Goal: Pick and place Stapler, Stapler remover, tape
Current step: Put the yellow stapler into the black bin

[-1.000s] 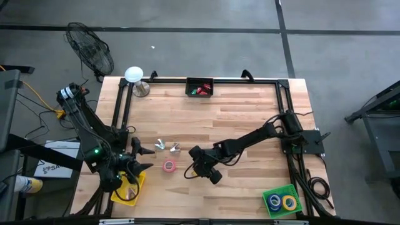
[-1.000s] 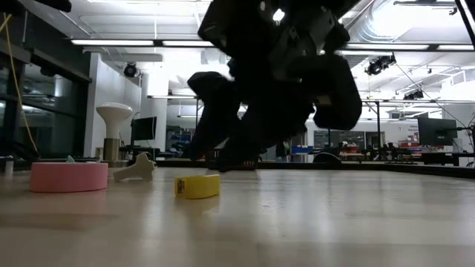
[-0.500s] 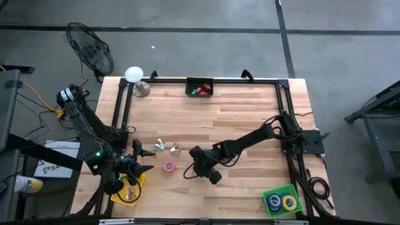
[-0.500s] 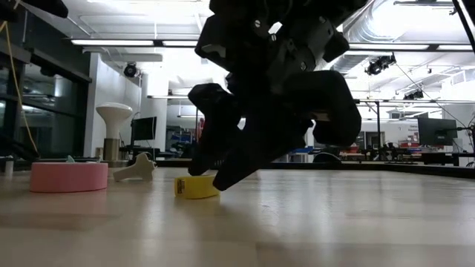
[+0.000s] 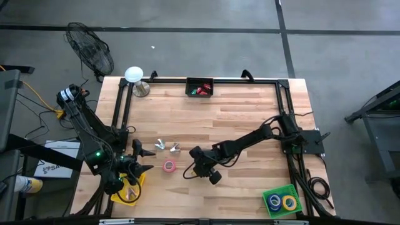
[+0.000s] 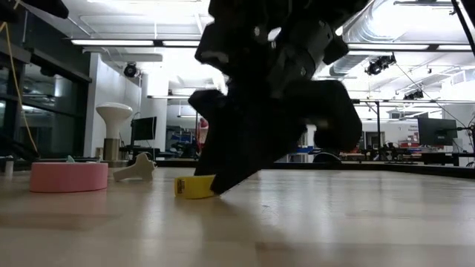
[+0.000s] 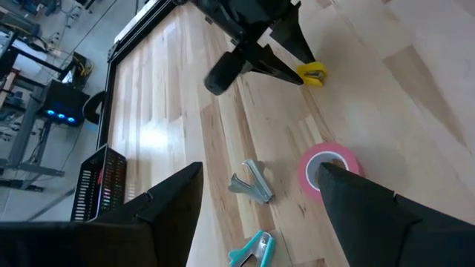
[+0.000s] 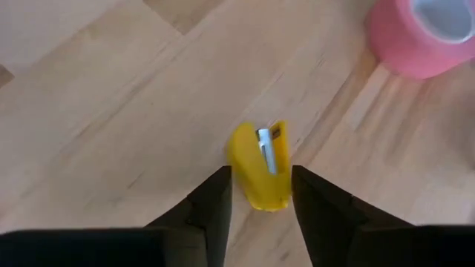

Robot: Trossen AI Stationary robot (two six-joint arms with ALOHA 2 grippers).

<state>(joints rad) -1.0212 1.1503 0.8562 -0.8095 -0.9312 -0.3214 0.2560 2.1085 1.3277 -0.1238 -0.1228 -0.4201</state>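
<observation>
A small yellow stapler [image 8: 258, 167] lies on the wood table, also seen in the low view [image 6: 191, 187]. My right gripper [image 8: 261, 174] is open, and its two fingers stand on either side of the stapler. In the high view the right gripper [image 5: 190, 172] covers the stapler. A pink tape roll [image 5: 169, 165] lies flat just left of it. One silver and one teal staple remover [image 5: 167, 146] lie beyond the roll. My left gripper [image 5: 142, 159] waits open near the table's left edge, with the teal staple remover [image 7: 252, 248] below it. My right gripper comes down at a slant from the table's right, and its fingers [image 8: 215, 196] flank the yellow stapler's end [image 8: 261, 199]. I cannot tell whether they touch it. The stapler lies on the table.
A green bin [image 5: 282, 201] at the near right corner holds a blue and a yellow tape roll. A yellow bin [image 5: 128, 191] sits at the near left, and a black bin [image 5: 200, 87] at the far edge. A black frame [image 5: 282, 100] borders the table.
My right gripper has come down toward the table, from above the yellow stapler to where its fingertips reach the stapler. The stapler and pink tape have stayed in place.
</observation>
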